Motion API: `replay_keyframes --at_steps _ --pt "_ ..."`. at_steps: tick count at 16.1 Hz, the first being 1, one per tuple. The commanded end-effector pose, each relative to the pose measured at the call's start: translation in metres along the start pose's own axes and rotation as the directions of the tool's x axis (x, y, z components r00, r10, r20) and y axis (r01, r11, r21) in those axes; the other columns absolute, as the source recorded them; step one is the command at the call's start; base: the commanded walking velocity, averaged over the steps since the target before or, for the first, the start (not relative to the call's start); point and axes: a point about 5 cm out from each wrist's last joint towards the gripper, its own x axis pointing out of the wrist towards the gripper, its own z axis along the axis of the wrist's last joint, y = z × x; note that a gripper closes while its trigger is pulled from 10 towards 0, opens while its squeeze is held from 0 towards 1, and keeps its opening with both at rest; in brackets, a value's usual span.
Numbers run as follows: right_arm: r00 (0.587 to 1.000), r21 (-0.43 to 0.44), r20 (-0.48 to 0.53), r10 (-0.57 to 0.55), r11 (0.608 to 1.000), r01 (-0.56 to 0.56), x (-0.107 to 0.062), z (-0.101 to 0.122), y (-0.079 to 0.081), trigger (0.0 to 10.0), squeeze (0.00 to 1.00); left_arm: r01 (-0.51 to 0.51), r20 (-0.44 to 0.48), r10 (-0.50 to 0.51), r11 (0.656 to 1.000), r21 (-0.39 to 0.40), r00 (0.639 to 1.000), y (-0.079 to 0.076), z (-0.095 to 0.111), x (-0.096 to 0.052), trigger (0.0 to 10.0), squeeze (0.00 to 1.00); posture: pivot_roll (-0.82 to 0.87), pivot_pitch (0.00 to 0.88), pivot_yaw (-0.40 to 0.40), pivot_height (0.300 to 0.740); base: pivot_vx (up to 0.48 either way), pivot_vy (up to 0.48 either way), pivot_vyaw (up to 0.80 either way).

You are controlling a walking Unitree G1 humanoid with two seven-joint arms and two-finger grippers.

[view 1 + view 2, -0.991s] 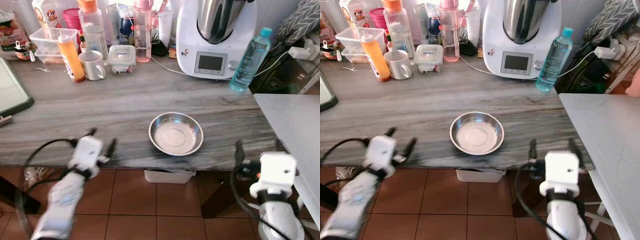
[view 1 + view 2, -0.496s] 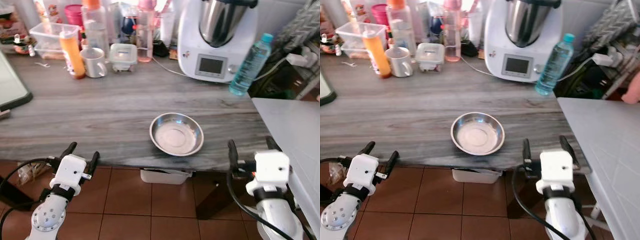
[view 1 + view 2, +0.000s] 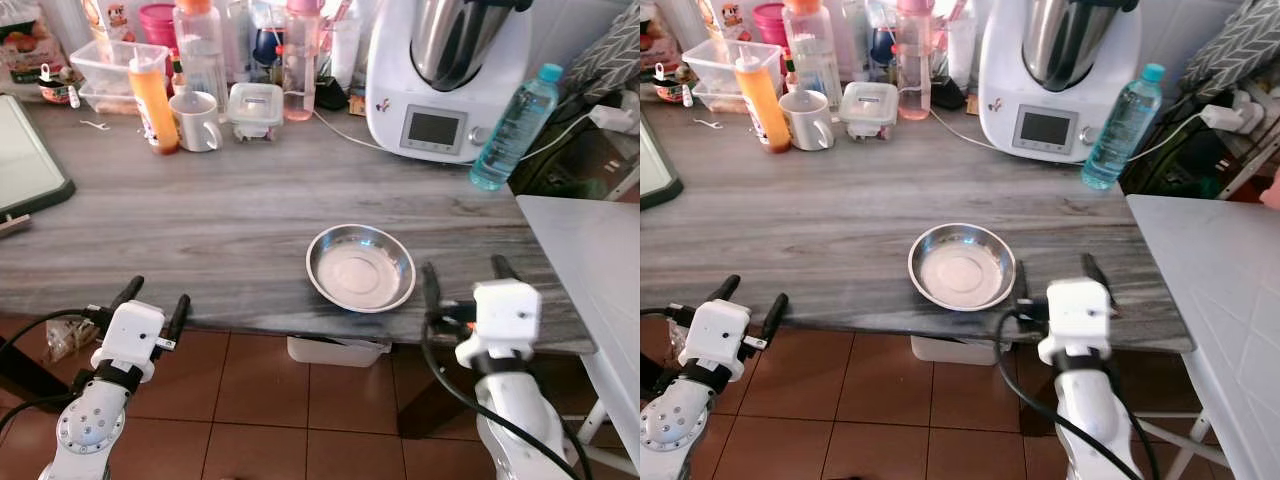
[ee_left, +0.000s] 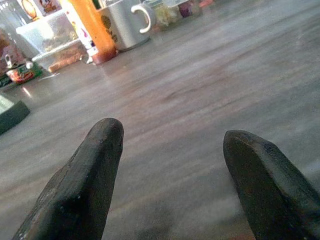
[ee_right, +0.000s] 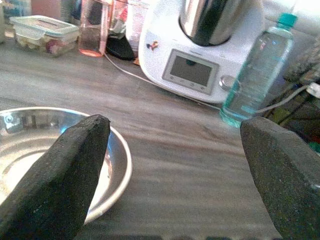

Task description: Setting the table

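On the grey worktop (image 3: 230, 220) sits a steel bowl (image 3: 360, 267); the right claw (image 3: 466, 280), released, should straddle its near rim squarely before clenching.

Head views: bright, even daylight, moderately sharp, motion blur on the right claw. Soft shadows only, e.g. a faint one under the steel bowl (image 3: 360, 266). Bowl base shows a pale washed-out reflection; steel jug of the white kitchen machine (image 3: 445, 70) carries bright specular streaks. Floor tiles under the bench (image 3: 200, 220) sit darker, in shade.

Left wrist view: dimmer, hazy, low contrast. Claw fingers (image 4: 85, 185) close up, soft and nearly black, some surface scuffs visible. Bench sheen glares pale toward the far end; the mug (image 4: 122, 22) keeps its detail.

Right wrist view: brighter, slightly soft. Fingers (image 5: 55, 175) out of focus; bottle (image 5: 257, 75) is backlit.
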Motion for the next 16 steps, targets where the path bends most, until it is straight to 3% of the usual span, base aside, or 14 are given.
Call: replay_keyframes --at_steps 1,5,8,12,16 --pt "1.0 -0.01 -0.009 -0.004 1.0 0.004 0.006 -0.006 -0.006 10.0 0.0 -0.014 -0.001 0.014 1.0 0.013 1.0 -0.002 0.001 -0.002 10.0 0.0 0.35 0.124 -0.122 0.74 0.0 0.0 0.0" --pt "0.998 -0.009 0.036 0.058 0.998 -0.057 0.027 0.0 0.0 10.0 0.0 -0.108 -0.022 0.107 0.994 -0.021 0.994 -0.005 0.004 -0.008 10.0 0.0 0.39 0.119 -0.174 0.74 0.0 0.0 0.0" --pt "0.997 0.005 0.057 0.055 0.998 -0.056 0.035 0.004 0.003 10.0 0.0 -0.098 0.036 0.098 0.995 -0.009 0.995 -0.014 0.022 0.001 10.0 0.0 0.38 0.12 -0.18 0.74 0.0 0.0 0.0" --pt "0.998 0.005 0.067 0.017 1.0 -0.018 0.033 0.005 -0.002 10.0 0.0 -0.107 0.089 0.104 0.994 0.033 0.991 -0.012 0.034 0.011 10.0 0.0 0.35 0.11 -0.159 0.74 0.0 0.0 0.0" --pt "0.995 -0.027 0.082 -0.052 0.998 0.054 0.023 0.005 -0.012 10.0 0.0 -0.059 0.144 0.053 0.997 0.04 0.988 -0.02 0.048 0.034 10.0 0.0 0.28 0.082 -0.084 0.74 0.0 0.0 0.0"
